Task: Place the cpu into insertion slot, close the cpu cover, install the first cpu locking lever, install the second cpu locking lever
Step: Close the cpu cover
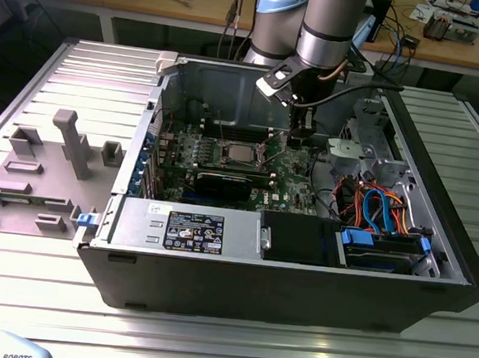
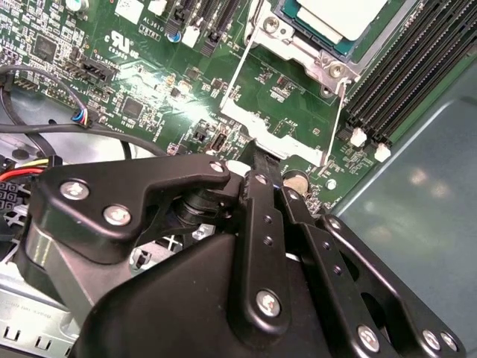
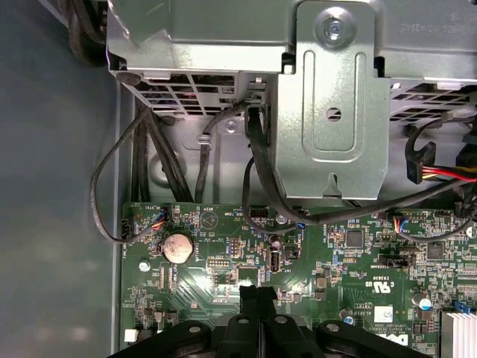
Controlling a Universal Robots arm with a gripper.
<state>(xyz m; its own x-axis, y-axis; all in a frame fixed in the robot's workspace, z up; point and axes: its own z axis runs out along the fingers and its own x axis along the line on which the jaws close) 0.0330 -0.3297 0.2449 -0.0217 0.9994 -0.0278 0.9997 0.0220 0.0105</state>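
Inside the case (image 1: 221,90), the cpu (image 1: 240,152) lies seated in the slot (image 2: 302,48), silver top bare. Its cover (image 2: 242,118) is swung open toward the exterior view's right. Just right again, the arm (image 1: 328,24) holds its jaws together, empty, low over the board (image 3: 223,253).

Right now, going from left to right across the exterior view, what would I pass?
In order: grey fixture blocks → blue clip → cpu → gripper → blue and orange cables.
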